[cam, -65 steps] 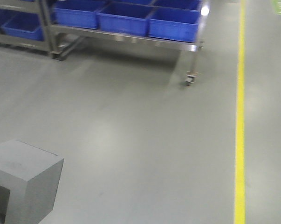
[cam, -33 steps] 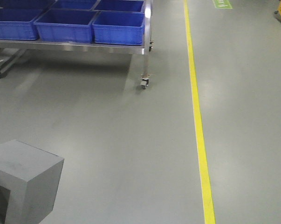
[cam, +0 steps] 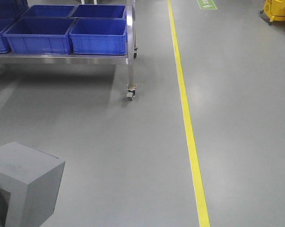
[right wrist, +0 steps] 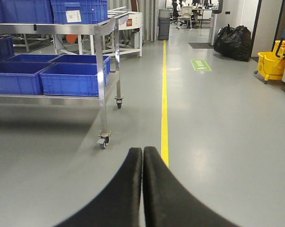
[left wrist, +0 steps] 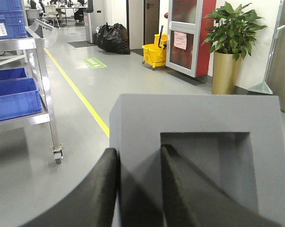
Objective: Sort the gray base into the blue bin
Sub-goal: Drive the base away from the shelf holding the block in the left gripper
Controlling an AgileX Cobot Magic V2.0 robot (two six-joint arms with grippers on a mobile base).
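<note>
The gray base (left wrist: 199, 156), a matte gray block with a square recess, fills the left wrist view. My left gripper (left wrist: 139, 151) is shut on its wall, with one finger (left wrist: 107, 189) outside and the other inside the recess. In the front view the gray base (cam: 26, 182) hangs at the lower left above the floor. Bright-blue bins (cam: 97, 35) sit side by side on a steel cart's lower shelf, far ahead to the left. The same blue bins (right wrist: 73, 78) show in the right wrist view. My right gripper (right wrist: 142, 150) is shut on nothing.
The steel cart stands on casters (cam: 130, 94). A yellow floor line (cam: 187, 127) runs away to the right of it. A yellow mop bucket (left wrist: 154, 47), black bags (left wrist: 114, 38) and a potted plant (left wrist: 232, 42) stand farther off.
The cart, its blue bins and the yellow line have slid left across the front view as the base moves. The gray base stays in the same spot in that view, still held.
</note>
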